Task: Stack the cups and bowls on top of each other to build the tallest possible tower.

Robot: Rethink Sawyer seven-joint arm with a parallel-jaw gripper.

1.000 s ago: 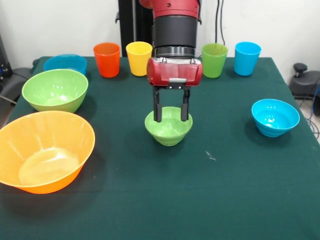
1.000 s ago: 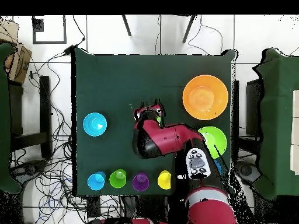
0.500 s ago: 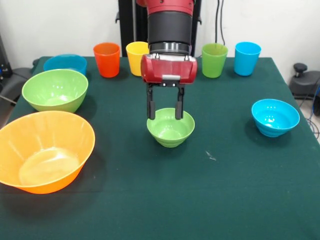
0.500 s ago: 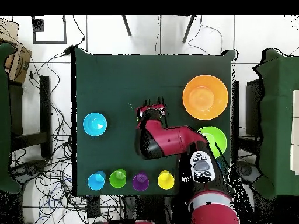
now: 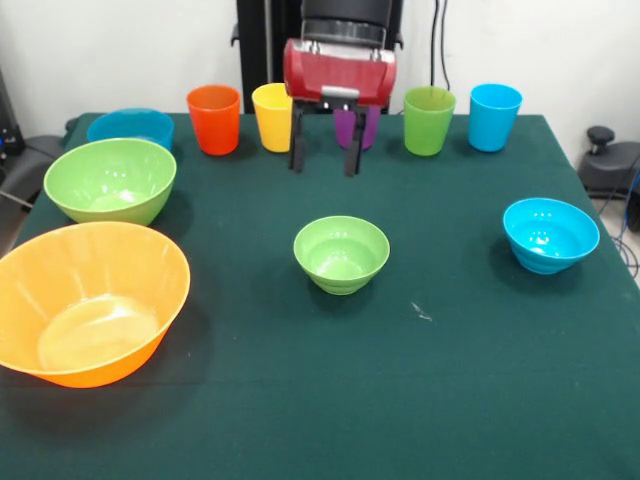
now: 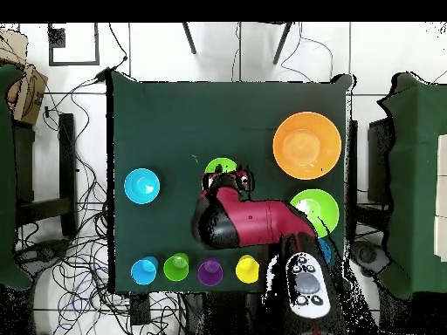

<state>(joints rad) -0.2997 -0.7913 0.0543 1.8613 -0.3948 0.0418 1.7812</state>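
The jaws stand apart and empty on the gripper (image 5: 324, 160), which hangs above the table (image 5: 450, 380), well clear of the small green bowl (image 5: 341, 254) sitting upright at mid-table. Behind it runs the row of cups: orange (image 5: 214, 119), yellow (image 5: 277, 116), purple (image 5: 356, 128) partly hidden, green (image 5: 429, 120), light blue (image 5: 495, 117). A small blue bowl (image 5: 550, 234) sits apart. No readable writing shows anywhere.

Bright even light, soft shadows under bowls, glare spots on bowl insides, front pic sharp
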